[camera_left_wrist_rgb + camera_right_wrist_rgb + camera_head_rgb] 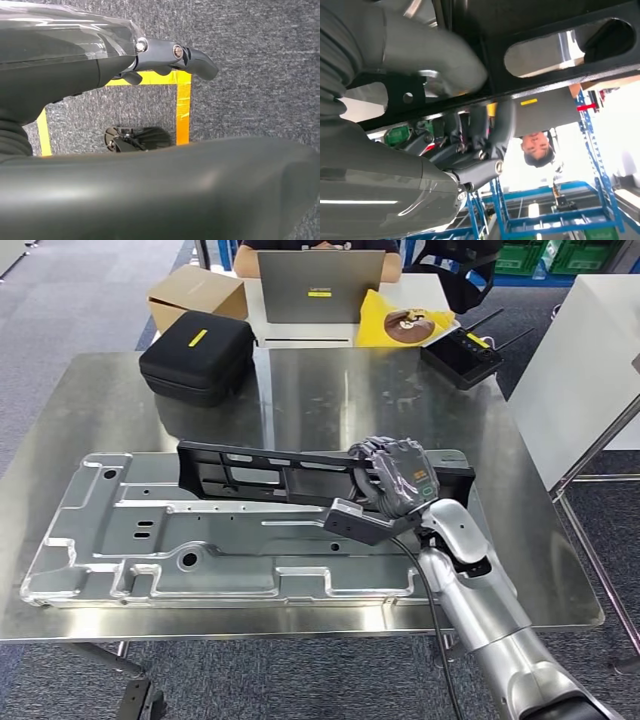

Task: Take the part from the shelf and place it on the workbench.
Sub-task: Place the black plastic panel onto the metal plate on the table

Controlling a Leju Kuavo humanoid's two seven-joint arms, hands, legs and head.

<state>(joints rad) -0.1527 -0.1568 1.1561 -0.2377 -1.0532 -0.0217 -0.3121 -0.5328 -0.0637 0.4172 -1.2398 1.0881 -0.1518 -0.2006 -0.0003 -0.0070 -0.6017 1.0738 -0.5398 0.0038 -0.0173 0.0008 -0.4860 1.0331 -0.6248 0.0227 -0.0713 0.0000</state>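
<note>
Right robot hand of mine is wrapped around the long black part, near the part's 3 o'clock end, with my fingers curled over its top edge and my thumb pressed under it. From my head I see the part lying across the far side of the big grey metal plate, which sits flat on the shiny surface. I cannot tell if the part is resting on the plate yet or hanging just above it. I think I am in the putting-down step, so the job is almost done. To do it well I should lower slowly and keep the part level, because it is long and I hold it near one end, so the 9 o'clock end may dip first. I should feel both ends settle before I let go. Then I should spread my fingers wide and pull my hand back toward 5 o'clock, so I do not drag the part with me. Up at 11 o'clock sits a black case, well away from the part, so it should not get bumped. My left robot hand hangs down by the floor with nothing in it, its fingers stretched out straight, above yellow tape on the carpet.
</note>
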